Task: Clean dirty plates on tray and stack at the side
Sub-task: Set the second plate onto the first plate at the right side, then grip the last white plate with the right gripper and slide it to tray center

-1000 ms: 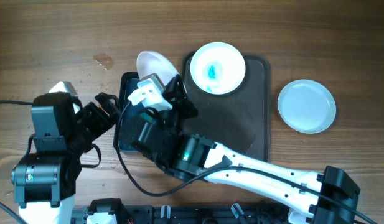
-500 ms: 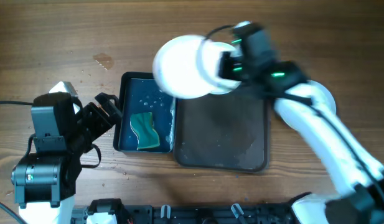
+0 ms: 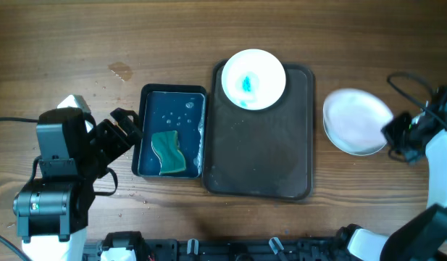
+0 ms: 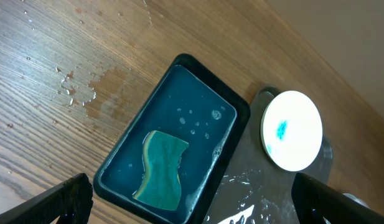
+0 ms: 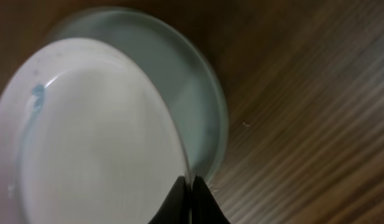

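Our right claw [image 5: 190, 188] pinches the rim of the white plate [image 5: 98, 143], which lies left of it, over the base plate [image 5: 203, 106] on the bench [image 5: 316, 124].

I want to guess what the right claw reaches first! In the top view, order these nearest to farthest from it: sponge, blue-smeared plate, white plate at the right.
1. White plate, right of the tray, at the right gripper.
2. Blue-smeared plate, on the tray's far end.
3. Sponge, in the left tub.
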